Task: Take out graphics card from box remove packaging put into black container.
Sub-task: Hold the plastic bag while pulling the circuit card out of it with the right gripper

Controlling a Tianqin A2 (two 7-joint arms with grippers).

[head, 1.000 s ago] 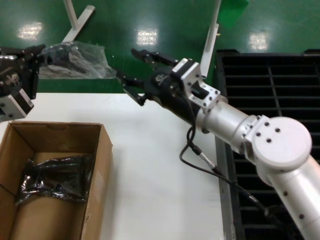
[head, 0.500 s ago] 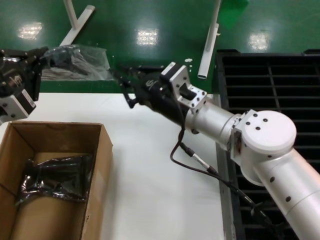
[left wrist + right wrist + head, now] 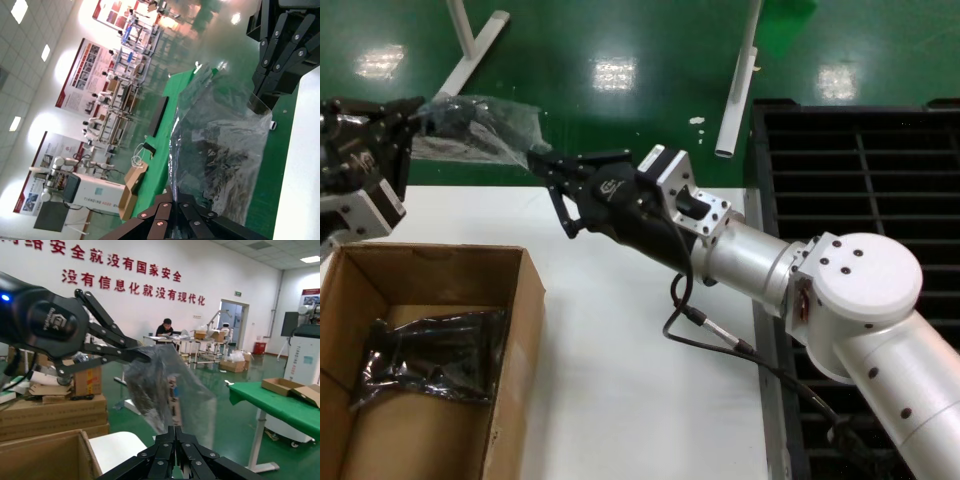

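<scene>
Your left gripper (image 3: 412,112) is pinching one end of the packaging (image 3: 480,128) with its fingers pressed together on the plastic, holding it in the air beyond the far edge of the table (image 3: 630,340). Your right gripper (image 3: 542,165) is closing its fingers on the opposite end of the same bag; the right wrist view shows them meeting on the plastic (image 3: 170,400). The bag is hanging stretched between the two grippers. Through it you are seeing a dark shape with a pale strip, probably the graphics card (image 3: 167,392), though the crinkled film is blurring it.

On the table, below your left arm, the box (image 3: 510,330) is standing open. Another dark, shiny bagged item (image 3: 430,355) is lying inside it on the cardboard floor.

The black container (image 3: 860,170) is sitting at your right side, just beside the table edge, with the right arm reaching across in front of it.
</scene>
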